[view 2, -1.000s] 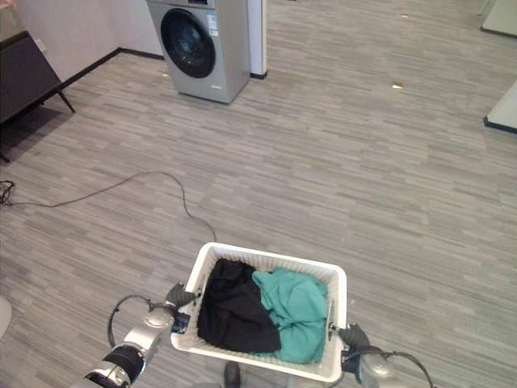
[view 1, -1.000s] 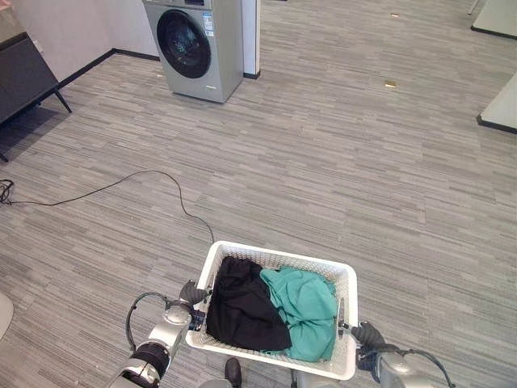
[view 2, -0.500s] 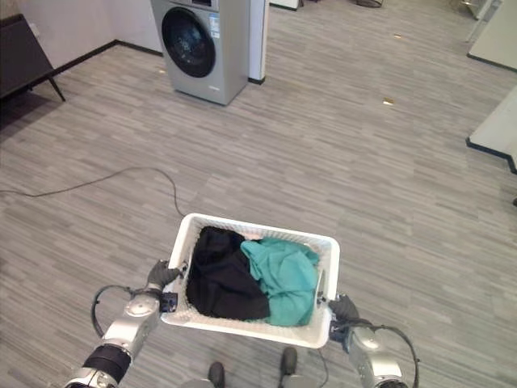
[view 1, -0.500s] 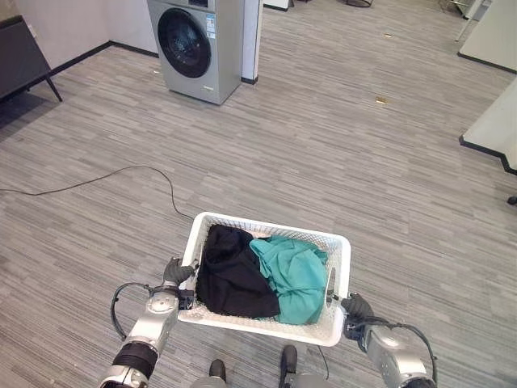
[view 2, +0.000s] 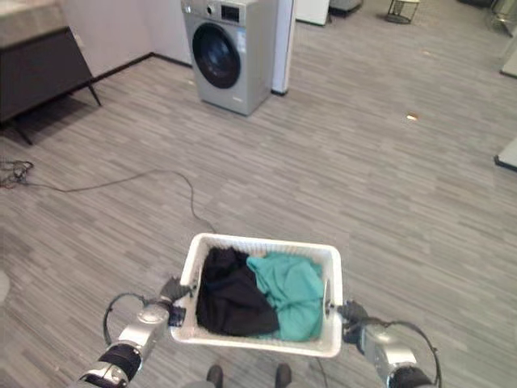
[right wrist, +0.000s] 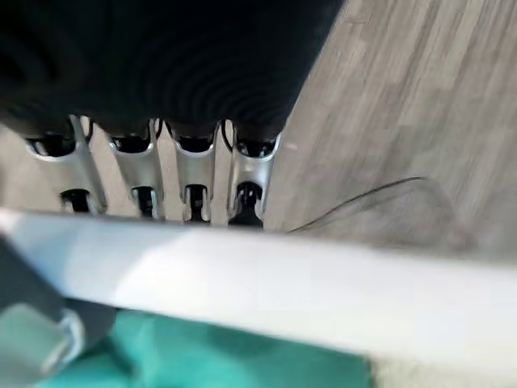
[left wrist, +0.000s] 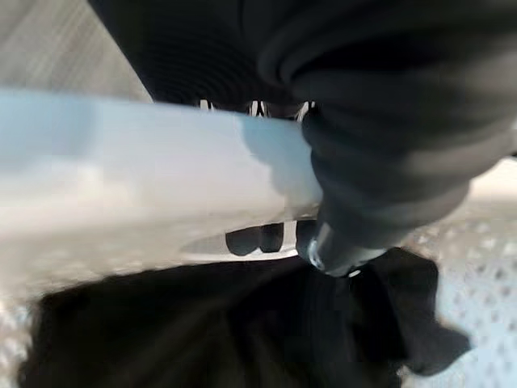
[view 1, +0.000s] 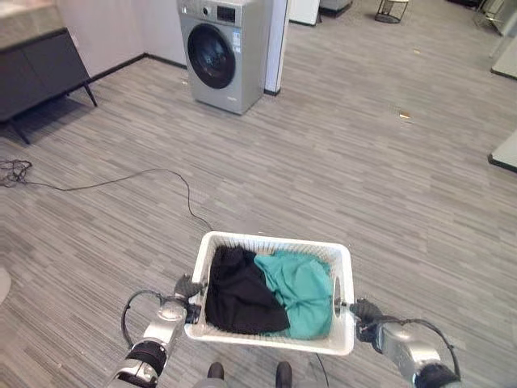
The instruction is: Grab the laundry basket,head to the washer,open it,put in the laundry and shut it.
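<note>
My left hand (view 1: 187,288) and right hand (view 1: 365,310) clench the side rims of the basket (view 1: 273,242), laundry (view 1: 275,289) inside. The closed washer (view 1: 229,50) stands well ahead, left of the basket's midline.

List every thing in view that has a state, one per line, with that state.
Washer: door shut, standing far ahead by the wall.
Laundry basket: carried off the floor, loaded.
Black garment: crumpled in the basket's left half.
Teal garment: crumpled in the right half.
Left hand: curled round the basket's left rim.
Right hand: curled round the right rim.
</note>
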Tool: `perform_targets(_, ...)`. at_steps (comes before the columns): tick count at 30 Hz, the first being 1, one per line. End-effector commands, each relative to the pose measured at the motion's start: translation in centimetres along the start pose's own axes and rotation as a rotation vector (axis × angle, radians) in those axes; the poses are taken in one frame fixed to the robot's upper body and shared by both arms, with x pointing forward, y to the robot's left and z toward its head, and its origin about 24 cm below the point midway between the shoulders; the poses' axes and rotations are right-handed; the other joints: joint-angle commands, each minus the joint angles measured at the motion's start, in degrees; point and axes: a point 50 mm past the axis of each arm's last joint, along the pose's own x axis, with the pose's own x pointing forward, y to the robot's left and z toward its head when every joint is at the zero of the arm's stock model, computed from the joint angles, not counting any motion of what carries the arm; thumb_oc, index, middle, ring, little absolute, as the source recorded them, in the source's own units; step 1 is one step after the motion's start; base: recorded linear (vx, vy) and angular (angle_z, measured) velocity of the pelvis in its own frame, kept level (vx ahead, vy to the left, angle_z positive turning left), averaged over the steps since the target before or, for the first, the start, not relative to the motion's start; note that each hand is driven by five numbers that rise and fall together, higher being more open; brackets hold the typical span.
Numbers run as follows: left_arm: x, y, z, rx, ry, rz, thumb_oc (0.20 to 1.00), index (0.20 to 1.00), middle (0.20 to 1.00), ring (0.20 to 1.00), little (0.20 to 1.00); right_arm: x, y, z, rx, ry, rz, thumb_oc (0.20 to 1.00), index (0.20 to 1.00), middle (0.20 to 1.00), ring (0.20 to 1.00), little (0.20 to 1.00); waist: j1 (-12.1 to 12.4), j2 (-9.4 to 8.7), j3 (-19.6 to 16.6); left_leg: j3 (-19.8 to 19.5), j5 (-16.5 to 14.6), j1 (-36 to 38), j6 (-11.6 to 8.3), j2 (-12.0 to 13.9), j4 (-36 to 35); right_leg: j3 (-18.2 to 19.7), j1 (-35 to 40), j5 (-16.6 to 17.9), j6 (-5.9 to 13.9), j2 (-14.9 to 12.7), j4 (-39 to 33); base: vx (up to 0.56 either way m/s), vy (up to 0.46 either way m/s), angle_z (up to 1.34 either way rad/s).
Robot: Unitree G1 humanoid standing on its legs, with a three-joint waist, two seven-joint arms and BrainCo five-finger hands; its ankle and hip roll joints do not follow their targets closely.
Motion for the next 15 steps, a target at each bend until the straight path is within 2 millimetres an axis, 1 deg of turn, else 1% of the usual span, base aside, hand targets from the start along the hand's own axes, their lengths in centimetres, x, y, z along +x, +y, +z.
perform_targets(1, 0.3, 3.2, 0.0, 0.007, 0.034, 0.044, 0.2, 0.2, 0.2, 0.2, 0.2, -0.8, -0.6, 10.6, 0.139, -0.355, 0.052, 0.2, 0.2, 0.2, 0.2, 0.2, 0.45, -2.39, -0.2, 0.27, -6.39, 2.22, 2.53, -4.7, 1.63, -0.18, 2.0, -4.99, 1.54, 0.32, 1.62, 0.0, 0.0, 0.0)
perform_targets(2, 0.3, 3.4, 0.0, -0.021, 0.033, 0.051, 0.2, 0.2, 0.2, 0.2, 0.2, -0.8, -0.1, 11.2, 0.148, -0.373, 0.063, 0.2, 0.2, 0.2, 0.2, 0.2, 0.3, -2.24, -0.27, 0.61, -6.3, 2.37, 2.47, -4.62, 1.38, -0.09, 2.04, -4.94, 1.56, 0.38, 1.48, 0.0, 0.0, 0.0)
perform_targets(3, 0.3, 3.4, 0.0, -0.021, 0.033, 0.051, 0.2, 0.2, 0.2, 0.2, 0.2, -0.8, -0.1, 11.2, 0.148, -0.373, 0.064, 0.2, 0.2, 0.2, 0.2, 0.2, 0.3, -2.24, -0.24, 0.62, -6.3, 2.39, 2.47, -4.61, 1.37, -0.07, 2.06, -4.94, 1.55, 0.39, 1.47, 0.0, 0.0, 0.0)
perform_targets(4, 0.2, 3.5, -0.1, -0.046, 0.025, 0.048, 0.2, 0.2, 0.2, 0.2, 0.2, -0.7, 1.4, 11.3, 0.129, -0.373, 0.137, 0.2, 0.2, 0.2, 0.2, 0.2, -0.21, -2.01, -0.58, 1.11, -6.13, 2.67, 2.34, -4.49, 0.92, -0.04, 2.11, -4.82, 1.64, 0.47, 1.23, 0.02, -0.005, 0.03)
perform_targets(6, 0.2, 3.5, 0.0, -0.047, 0.02, 0.041, 0.2, 0.2, 0.2, 0.2, 0.2, -0.9, 1.5, 11.3, 0.098, -0.373, 0.155, 0.2, 0.2, 0.2, 0.2, 0.2, -0.44, -1.95, -0.7, 1.1, -6.02, 2.72, 2.3, -4.5, 0.81, -0.05, 2.16, -4.86, 1.65, 0.49, 1.24, 0.02, 0.004, -0.07)
perform_targets(8, 0.2, 3.7, 0.2, -0.027, 0.011, 0.032, 0.2, 0.2, 0.2, 0.2, 0.2, -1.2, 1.1, 11.4, 0.051, -0.374, 0.16, 0.2, 0.2, 0.2, 0.2, 0.2, -0.89, -1.97, -0.81, 1.18, -5.96, 2.77, 2.26, -4.48, 0.64, -0.11, 2.18, -4.88, 1.7, 0.53, 1.33, 0.01, 0.01, -0.08)
perform_targets(10, 0.3, 3.6, 1.5, 0.053, -0.017, 0.008, 0.2, 0.2, 0.2, 0.2, 0.2, -1.8, 0.3, 12.1, -0.003, -0.383, 0.156, 0.2, 0.2, 0.2, 0.2, 0.2, -1.57, -1.99, -0.92, 1.36, -5.95, 2.97, 2.18, -4.45, 0.45, -0.12, 2.26, -4.87, 1.78, 0.49, 1.43, 0.01, 0.01, -0.03)
perform_targets(13, 0.4, 3.5, 2.9, 0.152, -0.042, -0.014, 0.2, 0.2, 0.2, 0.2, 0.2, -2.2, -0.6, 12.9, -0.044, -0.394, 0.146, 0.2, 0.2, 0.2, 0.2, 0.2, -1.91, -1.92, -0.86, 1.48, -6.14, 3.19, 2.22, -4.55, 0.45, -0.04, 2.47, -4.74, 2.0, 0.34, 1.34, 0.0, 0.029, 0.0)
perform_targets(14, 0.4, 3.5, 4.0, 0.21, -0.06, -0.033, 0.2, 0.2, 0.2, 0.2, 0.2, -2.4, -1.0, 13.5, -0.066, -0.398, 0.133, 0.2, 0.2, 0.2, 0.2, 0.2, -2.11, -1.75, -0.82, 1.63, -6.22, 3.17, 2.26, -4.69, 0.45, 0.01, 2.42, -4.54, 2.26, 0.17, 1.24, -0.01, 0.044, -0.03)
perform_targets(15, 0.4, 3.5, 4.0, 0.21, -0.06, -0.033, 0.2, 0.2, 0.2, 0.2, 0.2, -2.4, -1.0, 13.5, -0.066, -0.398, 0.133, 0.2, 0.2, 0.2, 0.2, 0.2, -2.09, -1.75, -0.78, 1.64, -6.23, 3.19, 2.26, -4.69, 0.45, 0.02, 2.44, -4.54, 2.26, 0.17, 1.23, -0.02, 0.049, -0.04)
